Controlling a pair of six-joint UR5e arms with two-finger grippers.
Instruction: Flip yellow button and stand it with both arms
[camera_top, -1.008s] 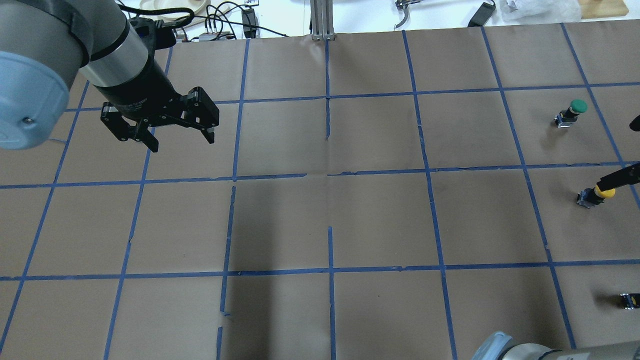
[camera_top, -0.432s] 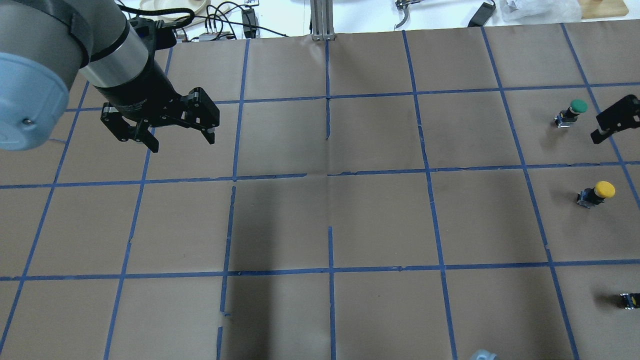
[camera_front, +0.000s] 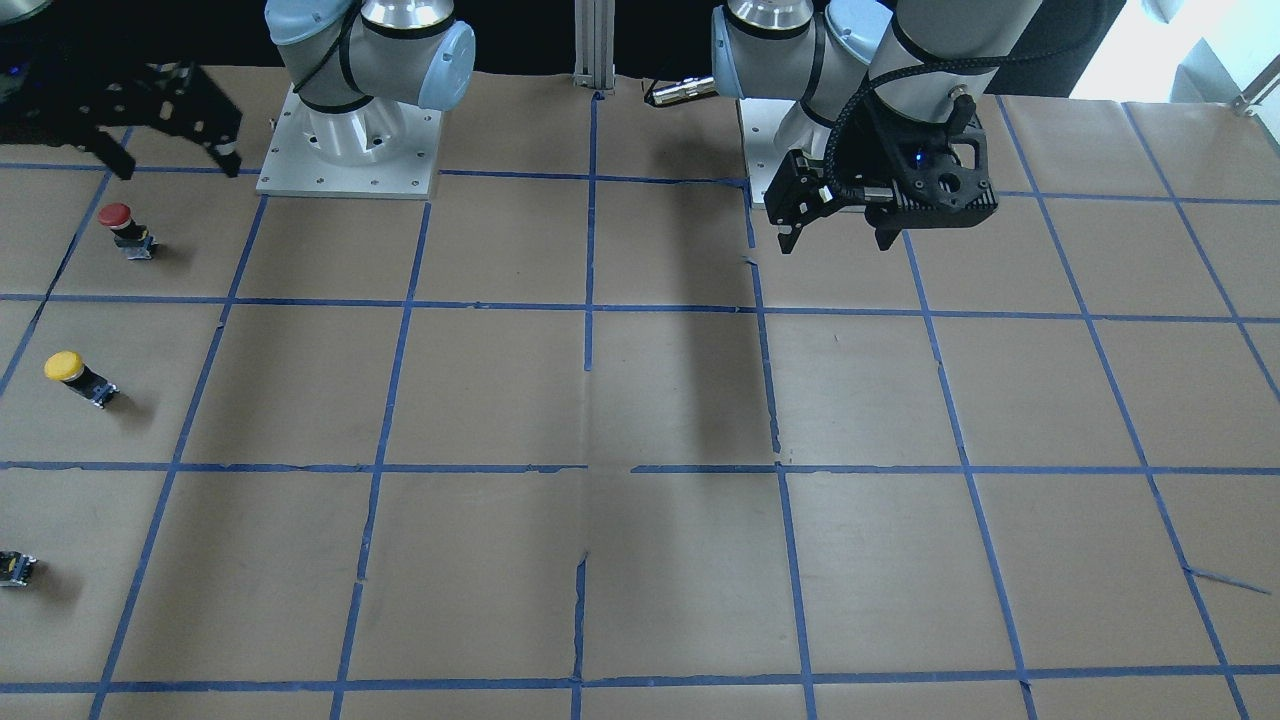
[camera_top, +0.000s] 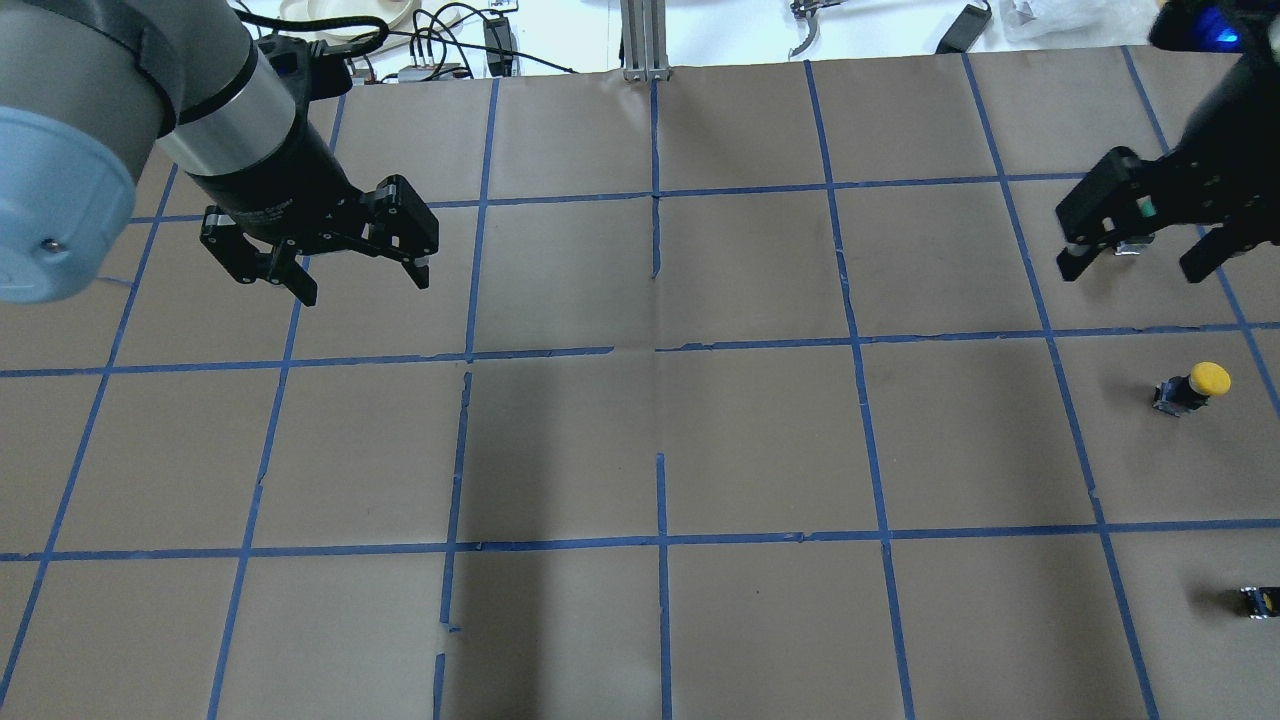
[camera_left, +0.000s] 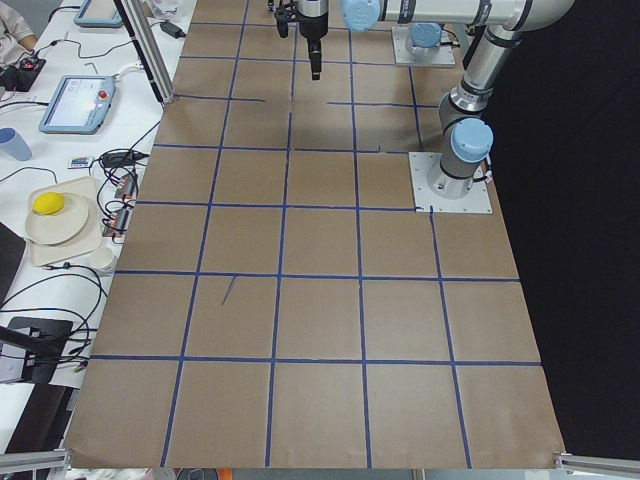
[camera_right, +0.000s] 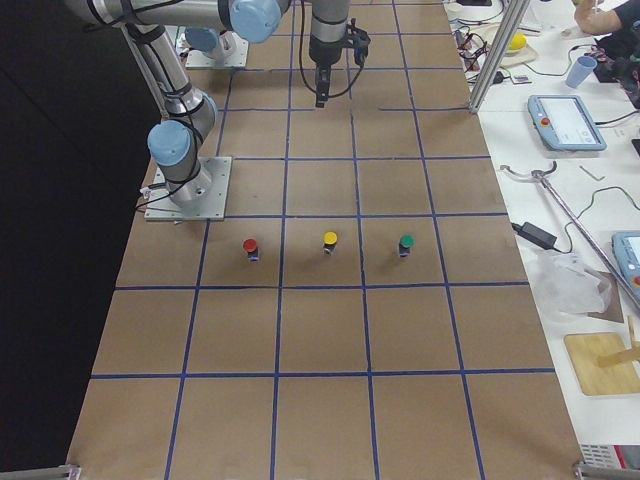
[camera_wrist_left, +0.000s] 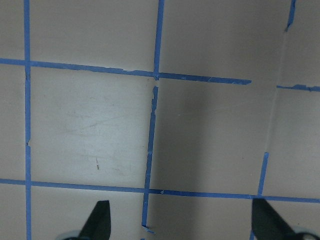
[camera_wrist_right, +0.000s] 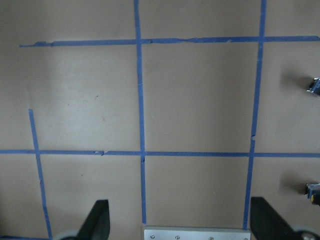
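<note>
The yellow button (camera_top: 1195, 385) stands free on the brown paper at the right edge, cap up; it also shows in the front view (camera_front: 75, 375) and the right side view (camera_right: 330, 241). My right gripper (camera_top: 1130, 270) is open and empty, raised well above the table beyond the button and apart from it; it also shows in the front view (camera_front: 175, 168). My left gripper (camera_top: 365, 288) is open and empty, hovering over the far left of the table, a long way from the button; it also shows in the front view (camera_front: 835, 243).
A red button (camera_front: 120, 220) and a green button (camera_right: 405, 243) stand in a row either side of the yellow one; my right gripper hides the green one in the overhead view. The red button's dark base shows at the near right edge.
My right gripper has drawn away from the yellow button's cap, moving farther back and higher, and now hides the green button in the overhead view. The button and the left arm have not moved.
</note>
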